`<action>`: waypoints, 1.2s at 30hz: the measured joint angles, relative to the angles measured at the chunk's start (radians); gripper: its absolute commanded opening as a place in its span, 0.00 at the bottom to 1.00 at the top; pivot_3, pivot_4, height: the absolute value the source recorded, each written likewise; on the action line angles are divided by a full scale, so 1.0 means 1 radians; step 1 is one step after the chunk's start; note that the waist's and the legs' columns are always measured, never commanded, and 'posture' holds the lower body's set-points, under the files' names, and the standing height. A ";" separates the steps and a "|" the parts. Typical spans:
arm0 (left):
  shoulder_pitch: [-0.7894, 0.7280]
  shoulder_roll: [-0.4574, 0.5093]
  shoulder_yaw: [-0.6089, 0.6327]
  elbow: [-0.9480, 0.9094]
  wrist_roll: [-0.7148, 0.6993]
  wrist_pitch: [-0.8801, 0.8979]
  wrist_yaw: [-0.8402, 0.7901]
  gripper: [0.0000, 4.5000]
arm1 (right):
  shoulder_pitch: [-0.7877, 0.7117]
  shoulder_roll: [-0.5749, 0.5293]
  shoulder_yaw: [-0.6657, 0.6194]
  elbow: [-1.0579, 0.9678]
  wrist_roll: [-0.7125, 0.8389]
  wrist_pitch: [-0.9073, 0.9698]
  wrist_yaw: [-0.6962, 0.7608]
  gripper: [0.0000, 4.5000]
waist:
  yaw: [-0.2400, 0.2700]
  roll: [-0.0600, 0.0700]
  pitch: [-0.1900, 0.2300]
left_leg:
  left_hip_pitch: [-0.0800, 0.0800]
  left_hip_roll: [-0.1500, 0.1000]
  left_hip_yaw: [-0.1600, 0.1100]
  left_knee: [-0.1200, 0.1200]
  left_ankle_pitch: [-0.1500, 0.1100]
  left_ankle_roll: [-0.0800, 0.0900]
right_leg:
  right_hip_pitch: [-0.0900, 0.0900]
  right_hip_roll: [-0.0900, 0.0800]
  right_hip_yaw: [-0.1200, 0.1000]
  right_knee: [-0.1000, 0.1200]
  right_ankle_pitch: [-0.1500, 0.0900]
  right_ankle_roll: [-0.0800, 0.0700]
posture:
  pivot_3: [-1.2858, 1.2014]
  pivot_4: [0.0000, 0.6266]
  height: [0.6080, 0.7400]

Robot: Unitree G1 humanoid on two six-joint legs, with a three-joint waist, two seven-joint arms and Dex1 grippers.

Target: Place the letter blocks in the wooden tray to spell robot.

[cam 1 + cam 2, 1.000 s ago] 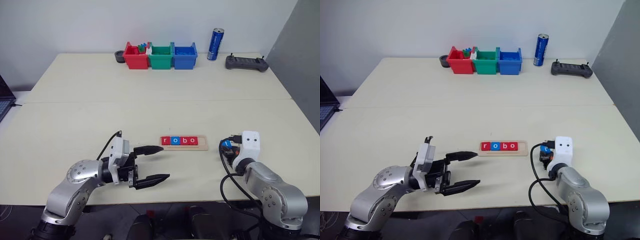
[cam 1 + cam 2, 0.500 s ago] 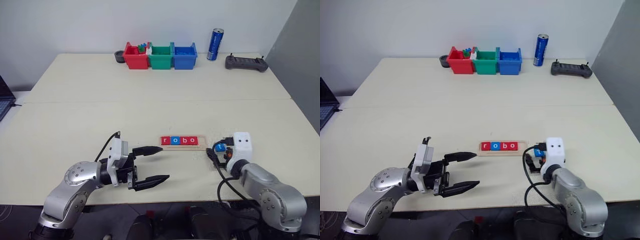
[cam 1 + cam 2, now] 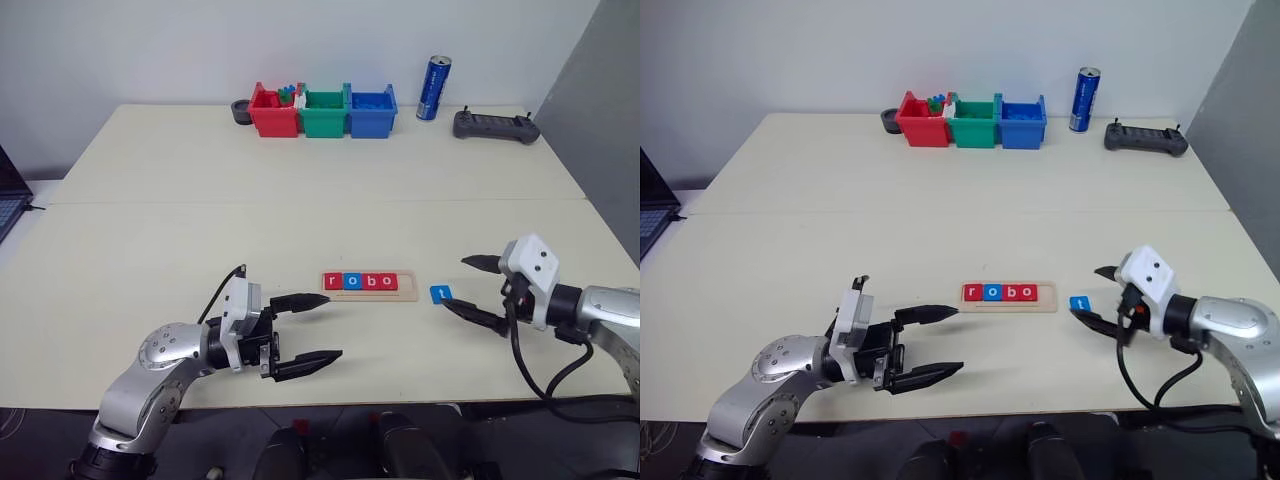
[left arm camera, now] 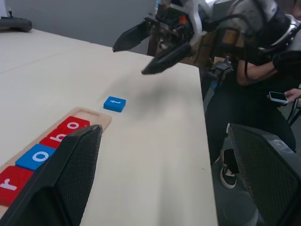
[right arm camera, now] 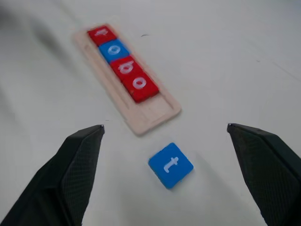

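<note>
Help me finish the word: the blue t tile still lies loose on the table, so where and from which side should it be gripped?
Probably from above, fingers closing on two opposite side edges. The t tile lies flat on the table, apart from the wooden tray, so only its thin edges offer purchase. The right gripper, open, is nearest.

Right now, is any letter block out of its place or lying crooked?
Yes. The blue t block lies on the table beside the wooden tray, not in its empty last slot, and is turned askew to the row.

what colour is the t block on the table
Blue t block with a white letter, clearest in the right wrist view.
</note>
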 measured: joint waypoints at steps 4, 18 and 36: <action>-0.025 0.001 0.002 0.007 0.000 -0.002 -0.007 1.00 | -0.165 0.006 0.118 0.408 -0.098 -0.349 0.172 0.99 | -0.004 0.001 0.001 | 0.002 -0.001 0.002 0.000 0.000 0.000 | 0.000 -0.001 0.002 0.003 0.003 -0.005 | 0.52 0.24 1.00; 0.029 0.014 0.023 -0.008 0.001 -0.014 0.003 1.00 | -0.408 0.114 0.234 0.809 -0.160 -0.578 0.380 0.99 | 0.000 0.001 0.001 | 0.003 -0.002 0.000 0.000 0.000 0.000 | 0.000 -0.003 0.001 0.005 0.003 -0.005 | 0.52 0.24 1.00; 0.031 0.016 0.023 -0.033 0.000 -0.010 0.025 1.00 | -0.529 0.156 0.259 1.011 -0.194 -0.643 0.446 0.41 | -0.002 0.001 0.001 | 0.004 -0.002 0.000 0.001 0.000 0.000 | 0.001 -0.003 0.001 0.006 0.003 -0.005 | 0.52 0.24 1.00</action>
